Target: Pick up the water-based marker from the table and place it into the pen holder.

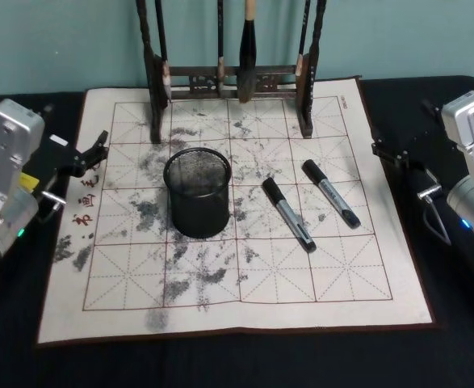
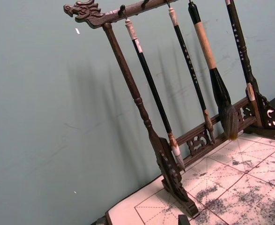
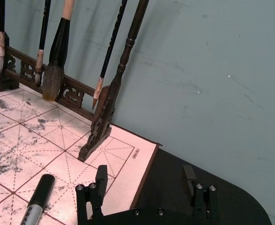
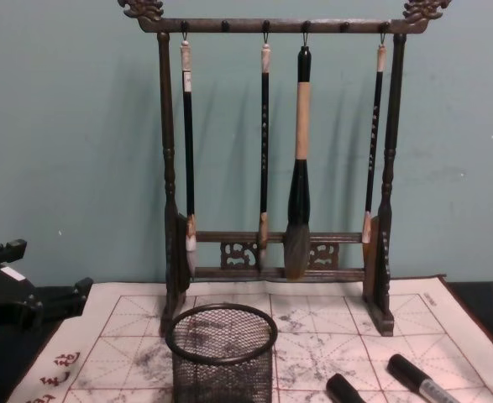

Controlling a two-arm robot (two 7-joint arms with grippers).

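Observation:
Two black-capped, grey-barrelled markers lie on the cream mat (image 1: 220, 315), to the right of the pen holder (image 1: 198, 192); I cannot tell which one is the water-based marker. One marker (image 1: 288, 215) lies nearer the holder, the other (image 1: 331, 193) farther right. The chest view shows their caps (image 4: 347, 391) (image 4: 414, 374) beside the mesh holder (image 4: 221, 357). My left gripper (image 1: 73, 126) hovers open at the mat's left edge and shows in the chest view (image 4: 40, 270). My right gripper (image 3: 145, 176) is open and holds nothing at the mat's right edge (image 1: 402, 127), with a marker cap (image 3: 38, 197) close by.
A tall dark wooden brush rack (image 1: 228, 81) with several hanging brushes stands along the mat's back edge, right behind the holder (image 4: 271, 260). A teal wall rises close behind it. Dark table (image 1: 455, 323) surrounds the mat.

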